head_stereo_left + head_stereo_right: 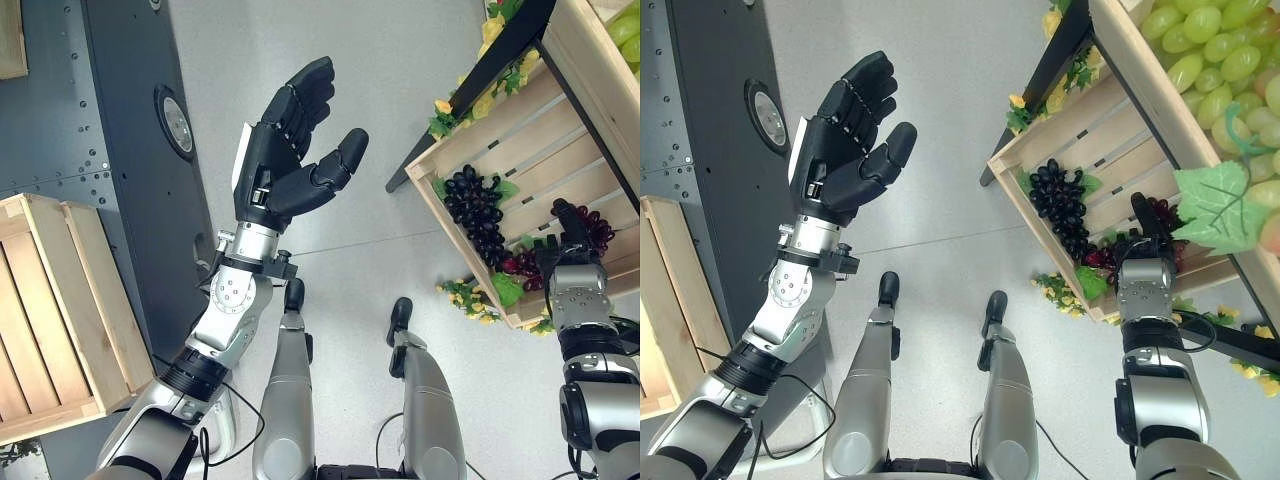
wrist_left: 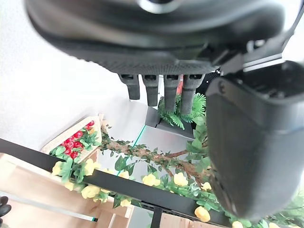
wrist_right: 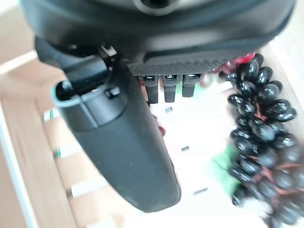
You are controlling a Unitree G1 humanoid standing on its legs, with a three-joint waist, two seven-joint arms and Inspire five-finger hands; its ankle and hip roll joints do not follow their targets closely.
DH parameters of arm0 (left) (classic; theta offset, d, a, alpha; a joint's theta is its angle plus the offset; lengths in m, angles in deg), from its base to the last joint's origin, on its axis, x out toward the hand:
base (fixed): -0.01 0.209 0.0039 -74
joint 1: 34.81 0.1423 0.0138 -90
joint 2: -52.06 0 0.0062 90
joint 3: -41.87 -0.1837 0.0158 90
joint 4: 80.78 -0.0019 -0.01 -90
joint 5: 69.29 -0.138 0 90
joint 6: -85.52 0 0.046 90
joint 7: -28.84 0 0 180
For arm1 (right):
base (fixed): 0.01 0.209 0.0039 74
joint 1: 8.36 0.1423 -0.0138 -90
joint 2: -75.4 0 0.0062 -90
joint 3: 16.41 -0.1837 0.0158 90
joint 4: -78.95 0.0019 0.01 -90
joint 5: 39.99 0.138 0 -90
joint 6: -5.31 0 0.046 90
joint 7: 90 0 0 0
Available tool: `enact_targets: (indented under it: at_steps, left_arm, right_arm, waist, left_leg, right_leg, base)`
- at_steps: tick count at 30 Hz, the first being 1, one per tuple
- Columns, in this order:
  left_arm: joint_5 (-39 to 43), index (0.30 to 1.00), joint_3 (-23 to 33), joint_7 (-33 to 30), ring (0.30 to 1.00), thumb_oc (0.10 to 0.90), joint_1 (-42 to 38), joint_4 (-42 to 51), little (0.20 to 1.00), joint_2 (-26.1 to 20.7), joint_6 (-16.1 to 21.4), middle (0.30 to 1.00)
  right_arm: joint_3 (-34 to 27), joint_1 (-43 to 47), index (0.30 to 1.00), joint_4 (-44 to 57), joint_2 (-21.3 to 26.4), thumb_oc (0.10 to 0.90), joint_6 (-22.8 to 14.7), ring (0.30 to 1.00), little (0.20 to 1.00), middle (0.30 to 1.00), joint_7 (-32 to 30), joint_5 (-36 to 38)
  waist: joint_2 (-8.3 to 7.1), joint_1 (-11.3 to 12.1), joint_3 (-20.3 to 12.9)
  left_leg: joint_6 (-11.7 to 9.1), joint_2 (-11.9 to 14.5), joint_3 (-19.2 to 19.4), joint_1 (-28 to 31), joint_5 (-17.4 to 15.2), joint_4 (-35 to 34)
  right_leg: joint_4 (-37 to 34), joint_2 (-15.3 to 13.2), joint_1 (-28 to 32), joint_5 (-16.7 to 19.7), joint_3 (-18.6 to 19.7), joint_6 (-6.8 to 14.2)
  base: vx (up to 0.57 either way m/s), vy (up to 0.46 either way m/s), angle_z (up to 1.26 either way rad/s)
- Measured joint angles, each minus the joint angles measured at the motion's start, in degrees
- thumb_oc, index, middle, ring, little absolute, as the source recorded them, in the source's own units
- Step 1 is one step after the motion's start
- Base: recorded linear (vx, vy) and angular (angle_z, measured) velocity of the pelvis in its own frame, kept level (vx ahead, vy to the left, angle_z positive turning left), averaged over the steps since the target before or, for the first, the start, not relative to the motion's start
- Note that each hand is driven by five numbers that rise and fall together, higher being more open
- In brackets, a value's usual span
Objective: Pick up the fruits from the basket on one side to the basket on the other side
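The right hand [image 1: 1145,262] reaches into the right crate [image 1: 1110,130], fingers loosely extended over the red grapes [image 1: 522,262], gripping nothing; the black grapes [image 1: 1060,205] lie just beside it. The left hand [image 1: 290,140] is raised, open and empty, near the left crate [image 1: 60,310].

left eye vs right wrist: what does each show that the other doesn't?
Left eye alone: the raised, open left hand and the slatted crate at the robot's left. Right wrist alone: the right hand's thumb and fingers straight, holding nothing. Both: the right hand in the right-side crate, near the dark grape bunch.
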Motion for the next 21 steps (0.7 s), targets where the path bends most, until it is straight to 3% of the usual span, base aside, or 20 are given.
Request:
enact_targets:
  at_steps: [3,9,12,16,20,21]
  left_arm:
    - [-0.1,0.900,0.4,0.6,0.900,0.800,0.1,0.0,0.900,0.2,0.0,0.900]
    - [-0.2,0.900,1.1,1.2,0.900,0.800,1.9,0.0,0.900,0.6,-0.1,0.900]
    - [-0.3,0.900,1.1,1.2,0.900,0.800,1.9,0.0,0.900,0.5,-0.1,0.900]
    - [-0.7,0.900,1.4,1.2,0.900,0.800,2.0,0.4,0.900,0.5,-0.6,0.900]
    - [-0.7,0.900,2.6,1.2,0.900,0.800,2.2,0.4,0.900,0.5,-1.1,0.900]
    - [-0.7,0.900,3.1,1.2,0.900,0.800,2.2,0.5,0.900,0.5,-1.1,0.900]
  right_arm:
    - [2.0,-1.9,0.900,4.6,-0.5,0.800,0.6,0.900,0.900,0.900,3.6,-4.7]
    - [2.2,-2.8,0.900,10.1,-5.2,0.800,0.8,0.900,0.900,0.900,8.2,-4.5]
    - [2.3,-2.8,0.900,10.2,-5.3,0.800,4.1,0.900,0.900,0.900,8.1,-5.3]
    - [4.1,-3.9,0.900,10.6,-4.3,0.800,7.0,0.900,0.900,0.900,7.8,-14.8]
    - [4.2,-4.1,0.900,11.7,-2.8,0.800,7.0,0.900,0.900,0.900,7.8,-22.5]
    - [4.3,-4.1,0.900,13.3,-1.9,0.800,7.0,0.900,0.900,0.900,7.8,-28.6]
  waist:
    - [-0.04,-0.2,0.0]
    - [-0.69,-1.1,-0.1]
    - [-1.21,-1.4,-0.1]
    - [-2.09,-1.6,0.0]
    - [-2.26,-1.7,-0.1]
    - [-2.26,-1.8,-0.1]
  left_leg:
    - [0.0,0.0,0.0,0.0,0.0,0.0]
    - [0.0,0.0,0.0,0.6,0.0,-0.1]
    - [0.1,0.0,0.0,0.6,0.0,-0.3]
    - [0.2,0.0,0.0,0.6,-0.1,-0.6]
    - [0.2,0.0,0.1,0.6,-0.2,-0.7]
    - [0.2,0.0,0.1,0.6,-0.1,-0.7]
  right_leg:
    - [0.0,0.0,0.0,0.0,0.0,0.0]
    - [-0.2,0.0,0.7,0.0,-0.1,0.0]
    - [-2.0,0.2,1.5,0.6,0.0,-0.2]
    - [-3.4,0.3,1.9,1.3,0.0,0.4]
    - [-3.7,0.3,2.1,1.4,0.0,0.4]
    - [-3.8,0.3,2.1,1.4,0.0,0.4]
  base:
    - [0.00,0.000,0.00]
    - [0.00,0.000,0.00]
    - [0.00,0.000,0.00]
    - [0.00,-0.017,0.00]
    - [0.00,0.000,0.00]
    - [0.00,0.000,0.00]
